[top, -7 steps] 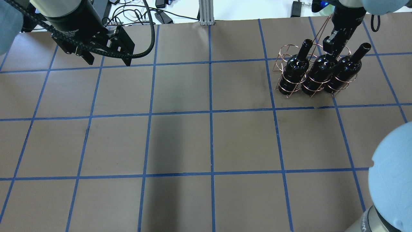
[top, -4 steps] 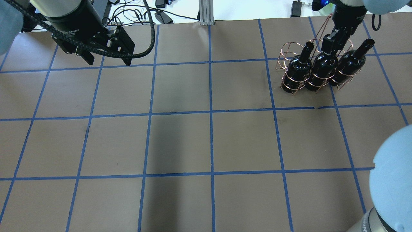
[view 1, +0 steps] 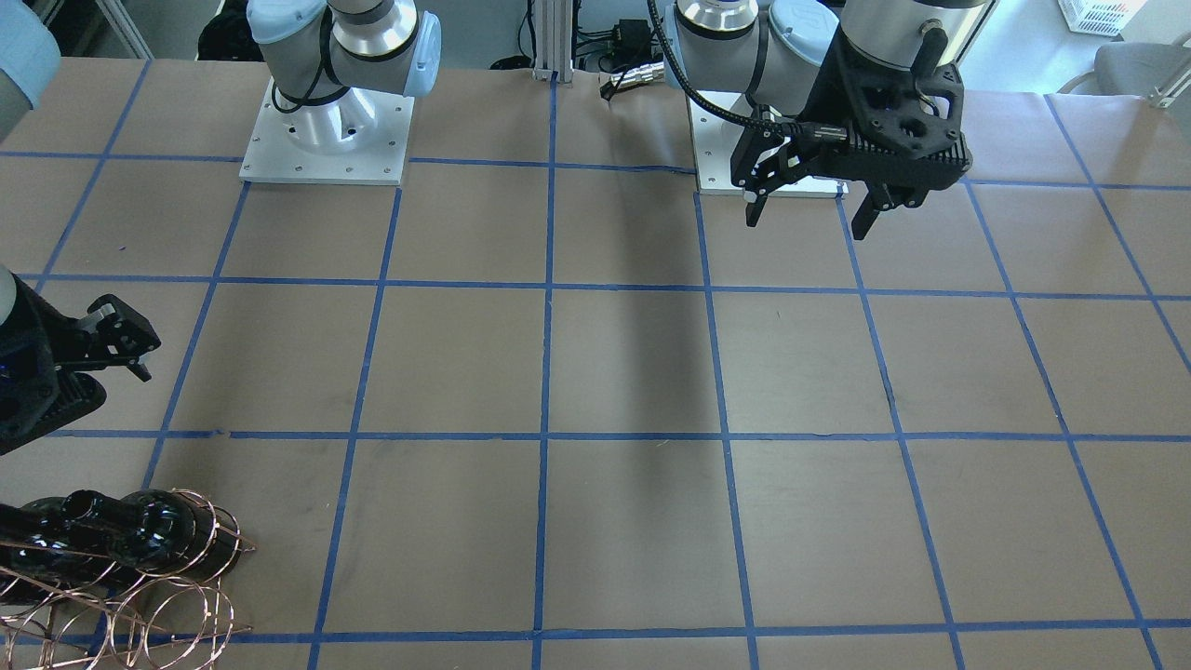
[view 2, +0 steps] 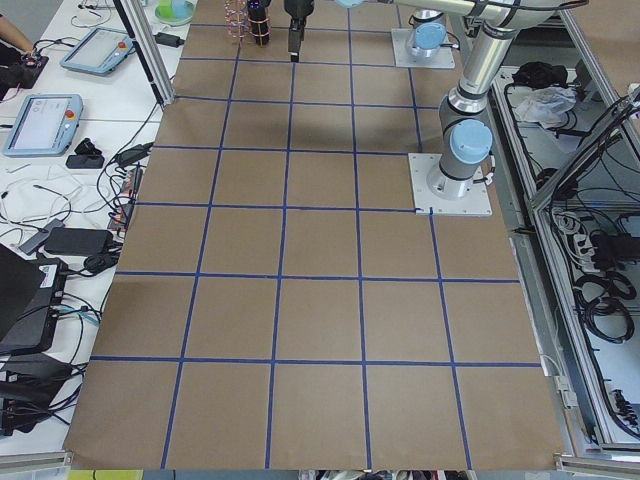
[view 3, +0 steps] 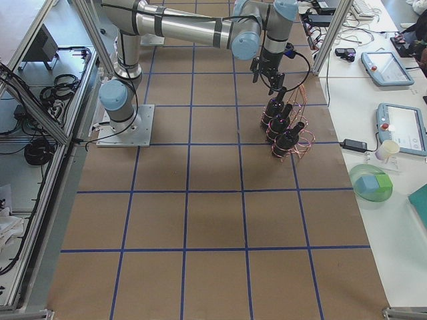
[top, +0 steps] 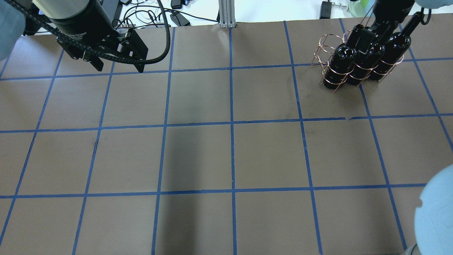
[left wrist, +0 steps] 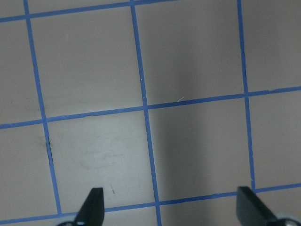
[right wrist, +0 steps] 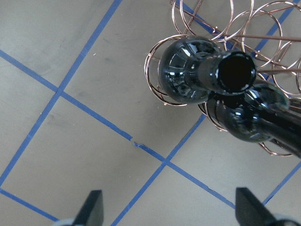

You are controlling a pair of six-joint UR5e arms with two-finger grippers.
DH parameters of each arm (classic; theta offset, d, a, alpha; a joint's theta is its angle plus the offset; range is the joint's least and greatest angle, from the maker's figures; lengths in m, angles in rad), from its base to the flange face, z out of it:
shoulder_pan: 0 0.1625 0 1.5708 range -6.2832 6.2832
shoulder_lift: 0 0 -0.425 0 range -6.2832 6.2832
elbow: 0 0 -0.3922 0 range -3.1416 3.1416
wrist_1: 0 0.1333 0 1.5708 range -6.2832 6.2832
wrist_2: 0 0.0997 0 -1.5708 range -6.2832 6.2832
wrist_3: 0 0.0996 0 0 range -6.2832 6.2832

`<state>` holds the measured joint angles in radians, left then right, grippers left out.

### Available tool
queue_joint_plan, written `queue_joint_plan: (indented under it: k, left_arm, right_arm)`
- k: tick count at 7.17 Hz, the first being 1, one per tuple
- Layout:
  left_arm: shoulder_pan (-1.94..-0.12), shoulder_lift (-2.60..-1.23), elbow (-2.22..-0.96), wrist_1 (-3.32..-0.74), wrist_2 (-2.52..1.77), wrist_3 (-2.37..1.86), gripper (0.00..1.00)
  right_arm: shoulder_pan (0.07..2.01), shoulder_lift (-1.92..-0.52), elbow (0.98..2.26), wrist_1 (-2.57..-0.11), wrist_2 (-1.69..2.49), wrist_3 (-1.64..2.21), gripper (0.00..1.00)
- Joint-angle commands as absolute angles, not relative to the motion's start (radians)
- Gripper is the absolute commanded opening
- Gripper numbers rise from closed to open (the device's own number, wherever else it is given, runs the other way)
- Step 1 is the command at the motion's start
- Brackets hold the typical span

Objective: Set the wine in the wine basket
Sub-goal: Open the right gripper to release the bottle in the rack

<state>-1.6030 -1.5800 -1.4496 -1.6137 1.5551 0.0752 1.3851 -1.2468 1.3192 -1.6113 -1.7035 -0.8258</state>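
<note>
Moved: copper wire wine basket (top: 322,49) with 3 black glass wine bottles (top: 341,63) slid toward 1 o'clock.
Left gripper (left wrist: 169,189), right gripper (right wrist: 169,190): spread wide, empty.
Progress: seemingly complete.

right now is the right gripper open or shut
Open: the right gripper shows both fingers spread wide over bare table, gripping nothing.

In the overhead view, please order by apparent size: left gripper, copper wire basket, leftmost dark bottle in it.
1. Black left gripper and copper-coloured wire wine basket: about alike in spread; the gripper is nearer the camera, so I do not rank them.
2. Leftmost dark glossy glass wine bottle, inside the basket: smallest.
</note>
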Motion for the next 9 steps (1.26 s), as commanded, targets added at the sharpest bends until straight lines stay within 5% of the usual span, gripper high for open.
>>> queue_joint_plan:
  k: [1, 9]
  left_arm:
    - [-1.603, -1.58, -1.45, -1.614, 1.554, 0.075, 1.0]
    - [-1.603, -1.575, -1.45, -1.617, 1.562, 0.075, 1.0]
  right_arm:
    - [1.385, -1.241, 1.319, -1.611, -1.703, -0.822, 1.0]
    - [1.431, -1.38, 1.321, -1.546, -1.651, -0.214, 1.0]
